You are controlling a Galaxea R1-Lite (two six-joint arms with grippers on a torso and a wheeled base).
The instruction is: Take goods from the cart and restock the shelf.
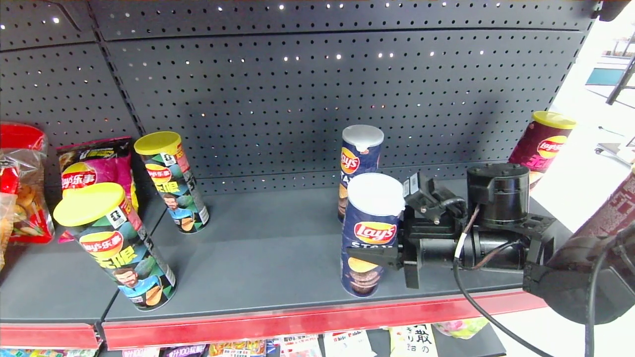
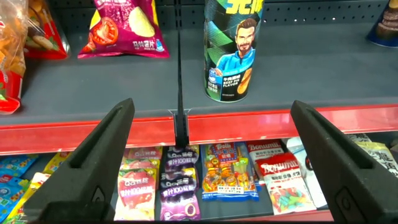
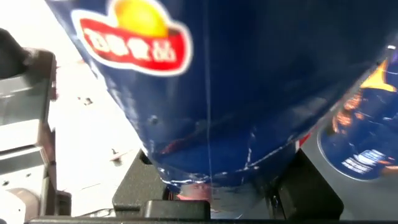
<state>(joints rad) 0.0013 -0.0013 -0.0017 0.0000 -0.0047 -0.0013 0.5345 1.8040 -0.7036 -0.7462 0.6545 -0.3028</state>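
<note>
My right gripper (image 1: 372,250) has its jaws clamped on the navy chip can (image 1: 373,218), upright at the shelf's (image 1: 268,248) near edge. My left gripper (image 2: 214,168) has its jaws apart.

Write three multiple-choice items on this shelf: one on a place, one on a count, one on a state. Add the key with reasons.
1. Where does the maroon can stand on the shelf?
A. right rear
B. front left
C. centre front

2. How many white-lidded blue cans are there?
A. one
B. two
C. four

3. The left gripper is:
A. open
B. shut on a bag
C. shut on a can

Key:
1 A: it stands far back at the right end.
2 B: the front blue can and the rear blue can.
3 A: its jaws stand wide apart with nothing between them.
</note>
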